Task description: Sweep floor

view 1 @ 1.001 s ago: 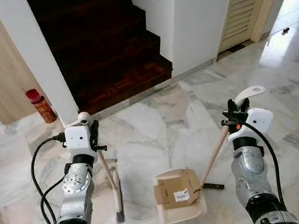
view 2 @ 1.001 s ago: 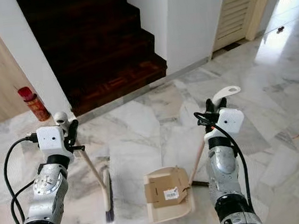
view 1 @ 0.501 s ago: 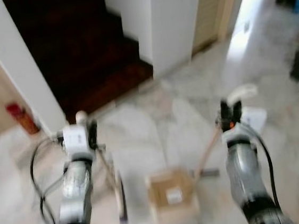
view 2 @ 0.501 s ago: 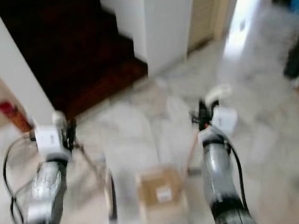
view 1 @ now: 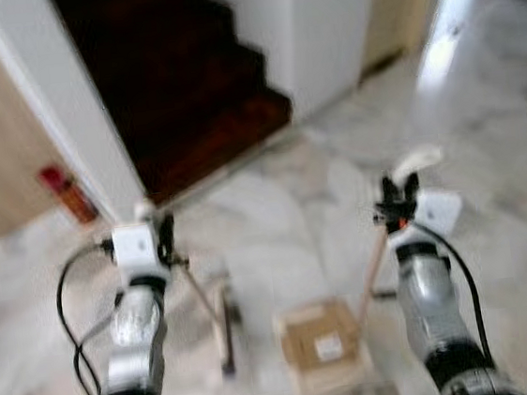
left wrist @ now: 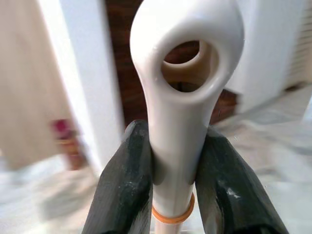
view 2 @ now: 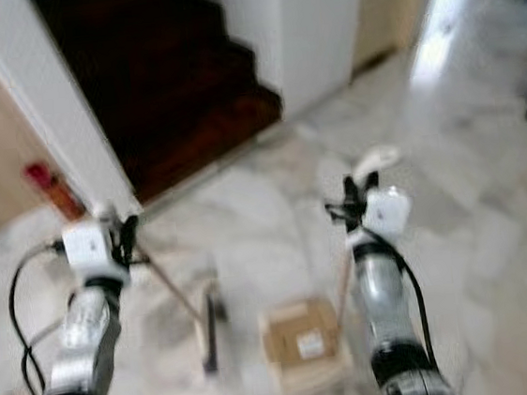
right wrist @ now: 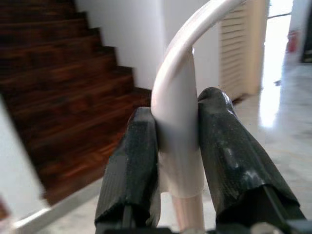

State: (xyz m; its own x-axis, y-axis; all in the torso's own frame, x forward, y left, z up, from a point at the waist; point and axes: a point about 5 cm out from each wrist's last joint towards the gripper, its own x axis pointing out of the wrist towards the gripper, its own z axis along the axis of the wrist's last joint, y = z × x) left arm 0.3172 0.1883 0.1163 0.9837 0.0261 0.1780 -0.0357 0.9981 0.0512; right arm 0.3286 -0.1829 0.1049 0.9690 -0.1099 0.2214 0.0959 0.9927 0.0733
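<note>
Left claw (left wrist: 170,180) clamps broom (view 1: 222,326) | right claw (right wrist: 178,161) clamps dustpan (view 1: 324,347) | marble floor (view 1: 275,215), dark stairs (view 1: 186,92)

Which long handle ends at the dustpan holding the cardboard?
The right gripper holds the dustpan handle, running to the dustpan with cardboard; the left gripper holds the broom.

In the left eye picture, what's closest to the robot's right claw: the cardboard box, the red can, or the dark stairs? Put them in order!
Starting from the right claw, which grips the dustpan handle:
1. Cardboard box, lying in the dustpan just below it on the floor.
2. Dark stairs, ahead and to the left.
3. Red can, far left by the wall.
</note>
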